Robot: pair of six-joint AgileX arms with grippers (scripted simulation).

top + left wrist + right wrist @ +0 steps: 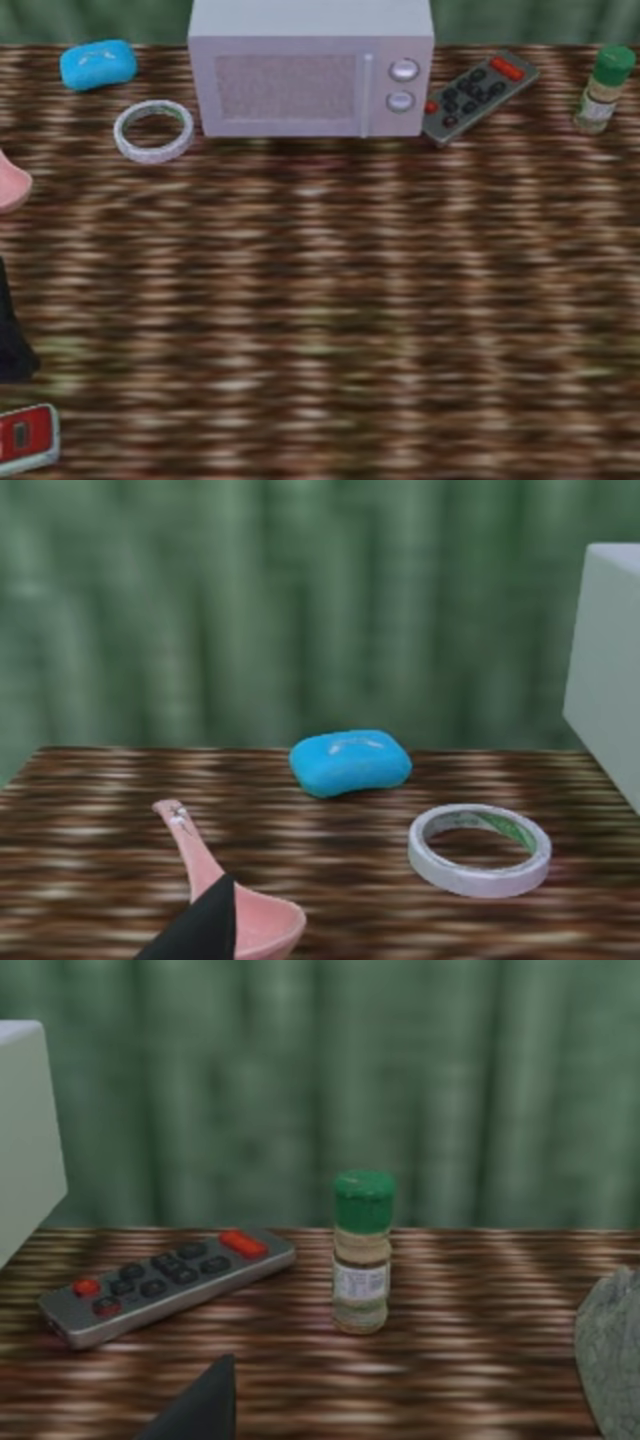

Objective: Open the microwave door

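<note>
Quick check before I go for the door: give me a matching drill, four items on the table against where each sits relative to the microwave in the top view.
Things:
1. blue soap bar
2. tape roll
3. remote
4. green-capped spice bottle

Places:
A. just right of the microwave
B. far right edge of the table
C. far left, at the table's back edge
D. by the microwave's front left corner

Pairs: 1-C, 2-D, 3-A, 4-B
</note>
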